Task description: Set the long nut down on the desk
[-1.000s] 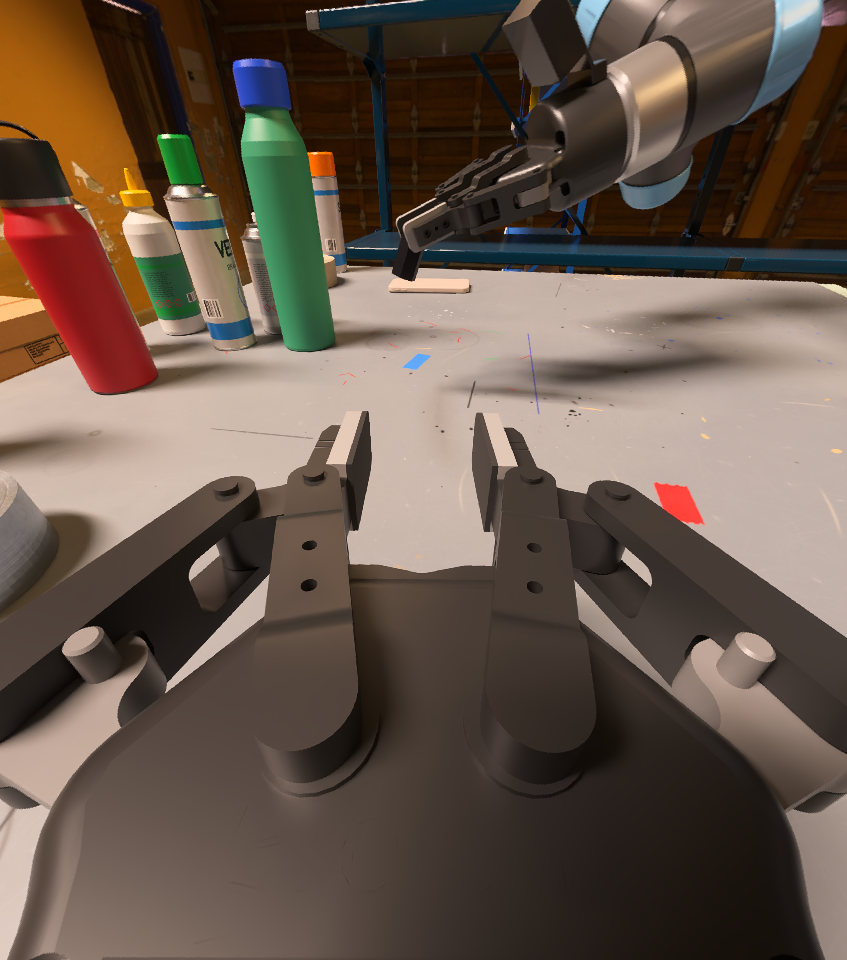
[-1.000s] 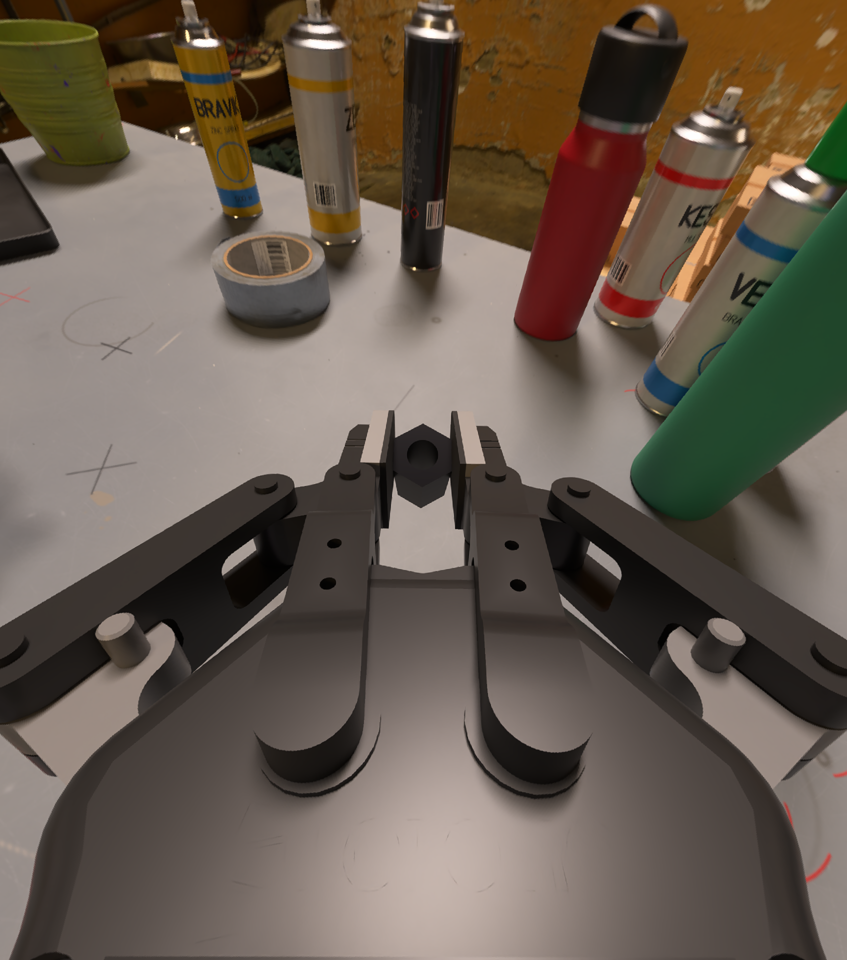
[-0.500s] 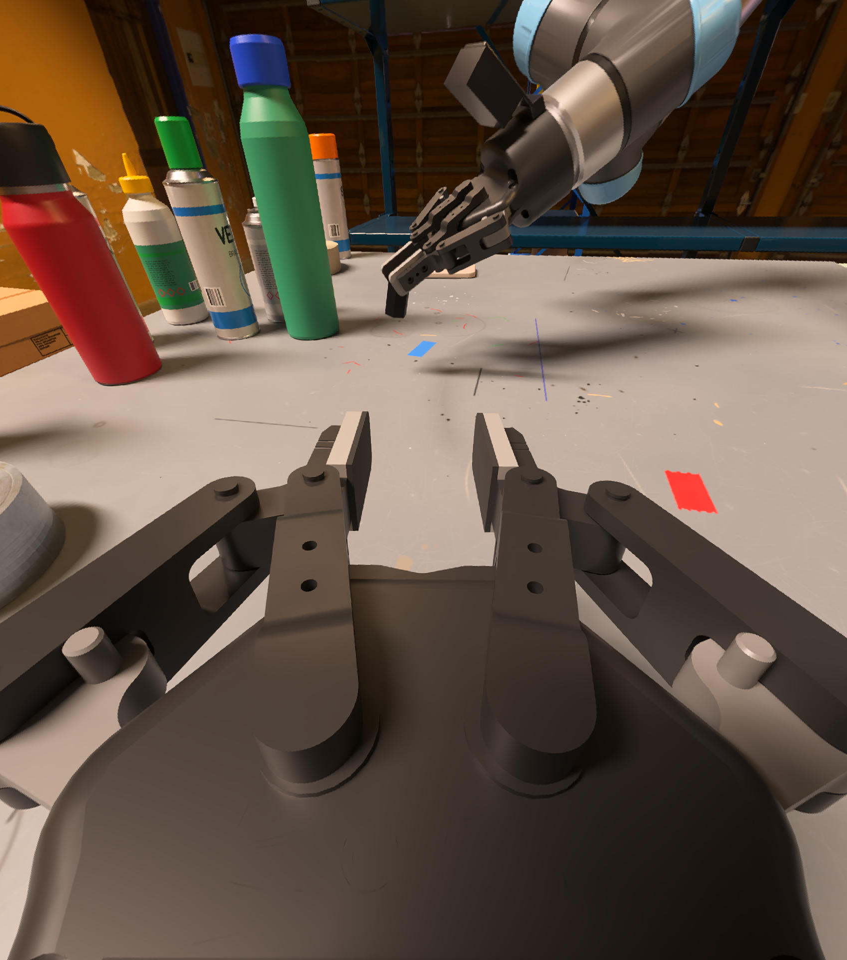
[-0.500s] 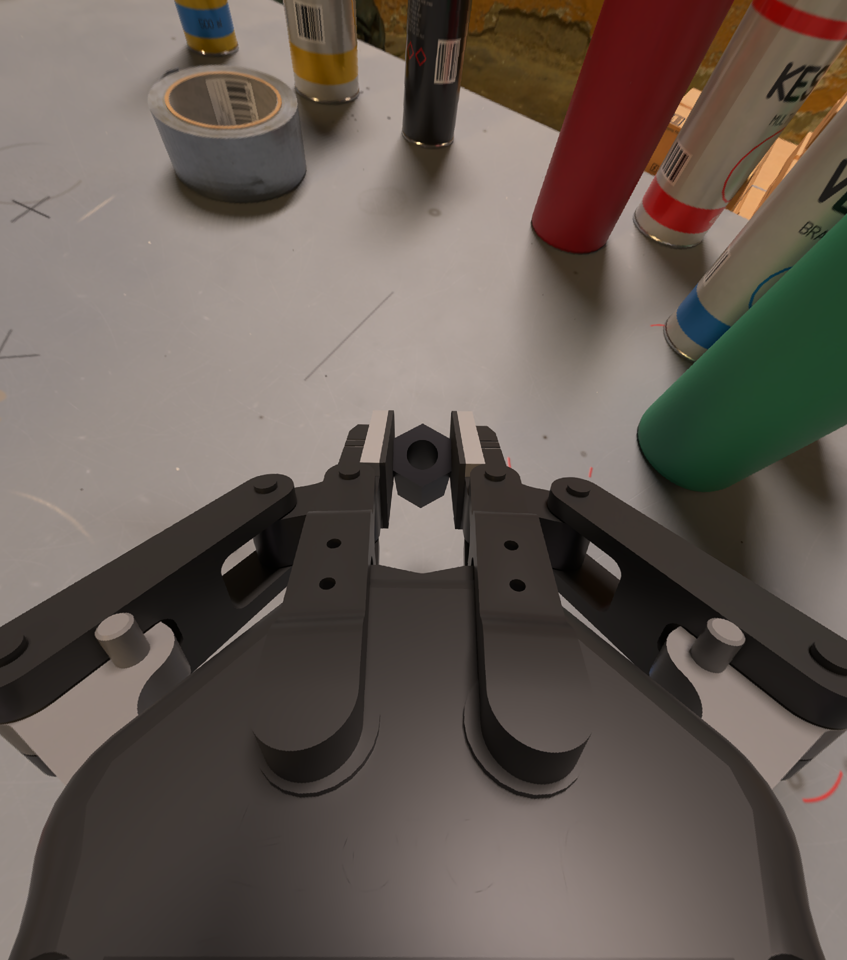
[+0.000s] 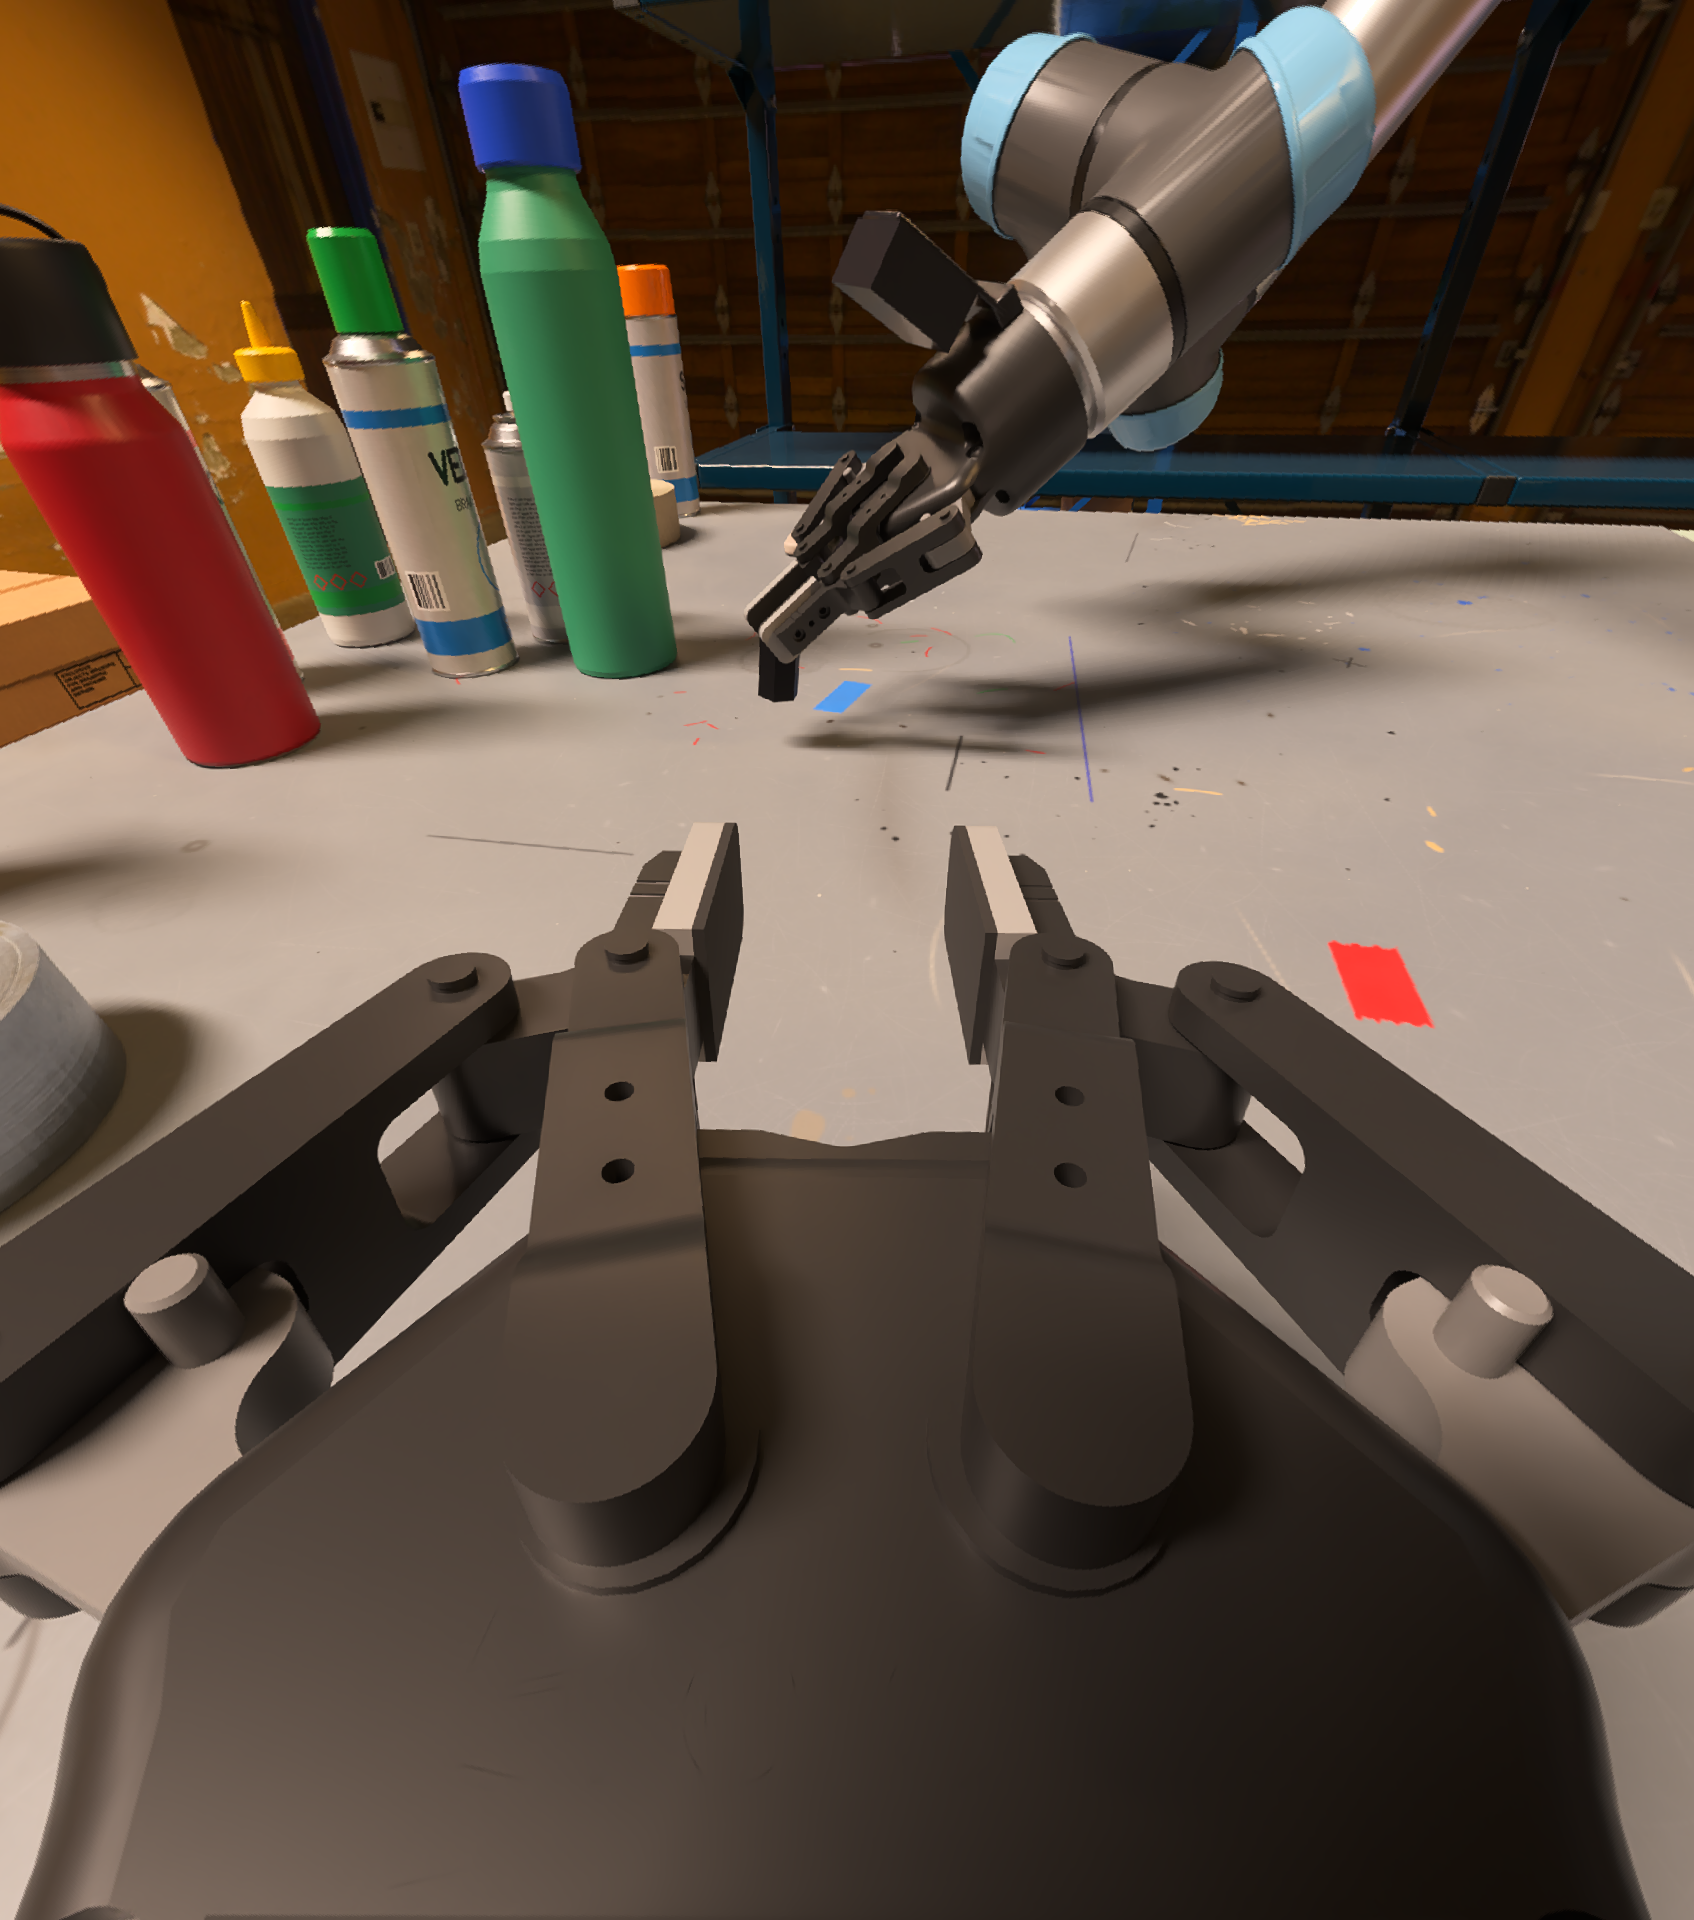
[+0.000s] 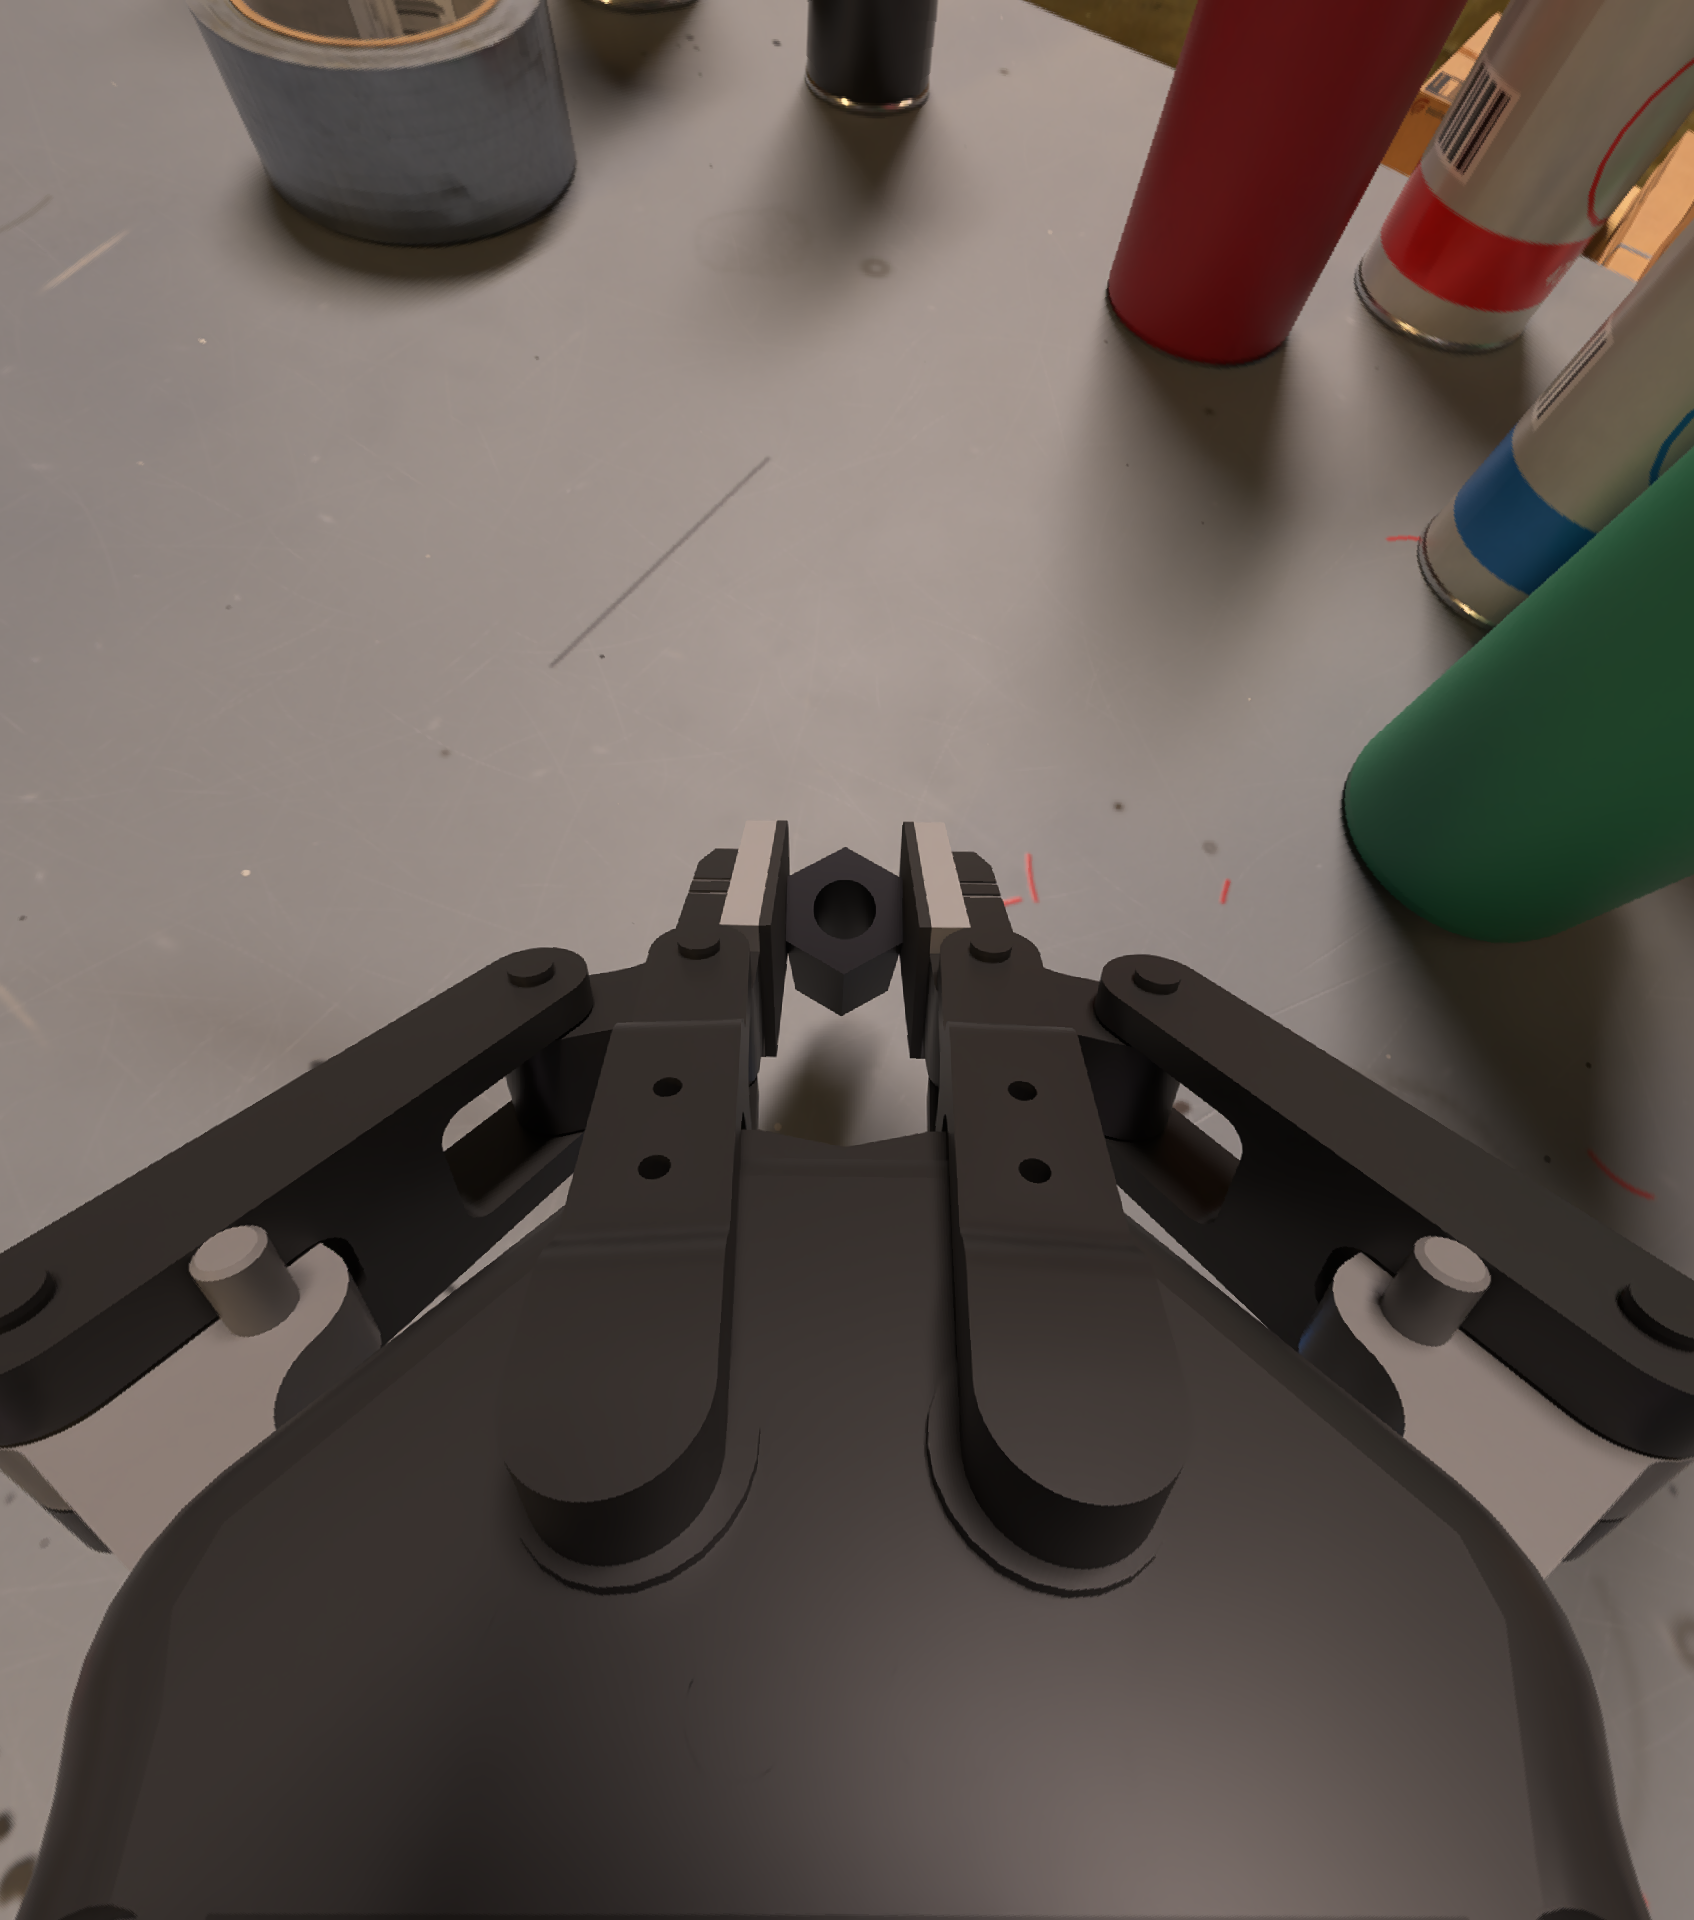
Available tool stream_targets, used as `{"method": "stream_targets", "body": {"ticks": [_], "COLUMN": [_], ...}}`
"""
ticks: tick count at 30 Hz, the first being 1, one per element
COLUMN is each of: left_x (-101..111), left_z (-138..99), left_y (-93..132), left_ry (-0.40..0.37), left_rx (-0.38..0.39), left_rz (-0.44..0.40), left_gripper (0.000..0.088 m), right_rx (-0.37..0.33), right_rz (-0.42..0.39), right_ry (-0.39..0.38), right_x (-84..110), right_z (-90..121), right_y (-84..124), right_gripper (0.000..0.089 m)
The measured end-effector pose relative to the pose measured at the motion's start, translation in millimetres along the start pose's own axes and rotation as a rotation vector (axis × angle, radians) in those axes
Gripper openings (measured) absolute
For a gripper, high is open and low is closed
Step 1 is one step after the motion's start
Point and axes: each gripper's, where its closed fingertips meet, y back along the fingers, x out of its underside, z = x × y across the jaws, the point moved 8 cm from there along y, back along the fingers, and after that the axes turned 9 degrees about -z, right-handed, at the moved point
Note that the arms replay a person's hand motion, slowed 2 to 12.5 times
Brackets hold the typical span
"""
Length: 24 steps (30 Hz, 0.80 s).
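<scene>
The long nut (image 6: 841,935) is a dark hexagonal piece with a round bore, held between the pads of my right gripper (image 6: 843,883), which is shut on it. In the left wrist view the right gripper (image 5: 789,634) tilts down and the nut (image 5: 777,675) hangs from its fingertips with its lower end at or just above the grey desk (image 5: 1238,831), beside a blue mark. My left gripper (image 5: 843,883) is open and empty, low over the desk nearer the front.
A green bottle (image 6: 1570,748), a red flask (image 6: 1248,177) and spray cans (image 6: 1601,447) stand close on the right of the nut. A roll of grey tape (image 6: 396,114) and a black can (image 6: 869,52) stand farther off. A red mark (image 5: 1378,982) lies on the desk.
My right gripper has come down and forward with the nut, from well above the desk to close over it. The left gripper has stayed open and nearly still.
</scene>
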Motion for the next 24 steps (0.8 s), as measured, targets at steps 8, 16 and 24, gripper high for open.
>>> {"method": "stream_targets", "body": {"ticks": [8, 16, 24], "left_x": [0.6, 0.9, 0.8], "left_z": [0.1, 0.3, 0.0], "left_y": [-0.1, 0.1, 0.1], "left_ry": [-0.002, -0.010, -0.014], "left_rx": [-0.001, -0.003, -0.001], "left_rz": [0.003, 0.007, 0.006], "left_gripper": [0.0359, 0.0360, 0.0359], "right_rx": [0.009, 0.016, 0.005], "right_rz": [0.012, -0.009, -0.016], "right_ry": [-0.025, -0.036, -0.031], "right_x": [7.7, 9.7, 10.7], "right_z": [-4.5, -8.7, -10.4], "right_y": [-7.2, -8.4, -7.6], "right_gripper": [0.0191, 0.0191, 0.0191]}}
